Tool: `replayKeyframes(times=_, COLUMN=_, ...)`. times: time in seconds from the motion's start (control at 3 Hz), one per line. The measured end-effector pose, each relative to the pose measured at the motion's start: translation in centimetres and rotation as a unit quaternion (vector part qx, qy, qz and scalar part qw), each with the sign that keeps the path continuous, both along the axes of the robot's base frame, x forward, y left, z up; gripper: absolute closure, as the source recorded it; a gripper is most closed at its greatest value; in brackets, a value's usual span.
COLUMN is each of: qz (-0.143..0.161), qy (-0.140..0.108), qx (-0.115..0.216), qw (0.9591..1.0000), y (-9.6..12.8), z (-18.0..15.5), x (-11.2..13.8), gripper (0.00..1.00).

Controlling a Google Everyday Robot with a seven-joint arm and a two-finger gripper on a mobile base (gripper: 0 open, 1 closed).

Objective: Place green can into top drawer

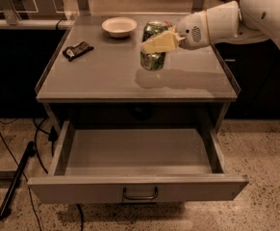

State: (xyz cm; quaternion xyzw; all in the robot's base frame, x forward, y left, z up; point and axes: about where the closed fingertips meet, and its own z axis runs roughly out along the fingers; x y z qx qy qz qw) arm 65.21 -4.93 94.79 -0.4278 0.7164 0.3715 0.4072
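Plainly upright, long axis vertical and top up, the green can (pixel 152 60) sits clenched in the gripper (pixel 155 42), seemingly just above the table (pixel 106 78); the top drawer (pixel 82 190) stands open.

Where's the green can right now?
In the camera view, the green can is held by the gripper, lifted above the middle of the tabletop, just right of the white bowl and behind the open top drawer.

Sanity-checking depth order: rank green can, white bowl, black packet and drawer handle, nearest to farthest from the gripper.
1. Green aluminium drink can, held in the gripper above the tabletop.
2. Round white bowl, back of the tabletop.
3. Flat black packet, image-left side.
4. Metal bar handle, front of the open grey top drawer.
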Motion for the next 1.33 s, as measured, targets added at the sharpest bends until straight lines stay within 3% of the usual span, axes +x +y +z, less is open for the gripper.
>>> replayKeyframes(times=0.33, qz=0.004, qy=0.0, qx=0.005, qw=1.0, y=-0.2, z=0.8, x=-1.8, gripper=1.0)
replayKeyframes(times=0.67, qz=0.004, qy=-0.014, qx=0.012, qw=0.9998, y=-0.8, z=2.7, x=-5.5, gripper=1.0)
replayKeyframes(times=1.0, qz=0.003, qy=-0.037, qx=0.006, qw=0.9993, y=-1.5, z=4.4, x=-11.3, gripper=1.0)
replayKeyframes(times=1.33, qz=0.01, qy=-0.06, qx=-0.004, qw=0.9981, y=-1.7, z=1.6, x=-15.4, gripper=1.0)
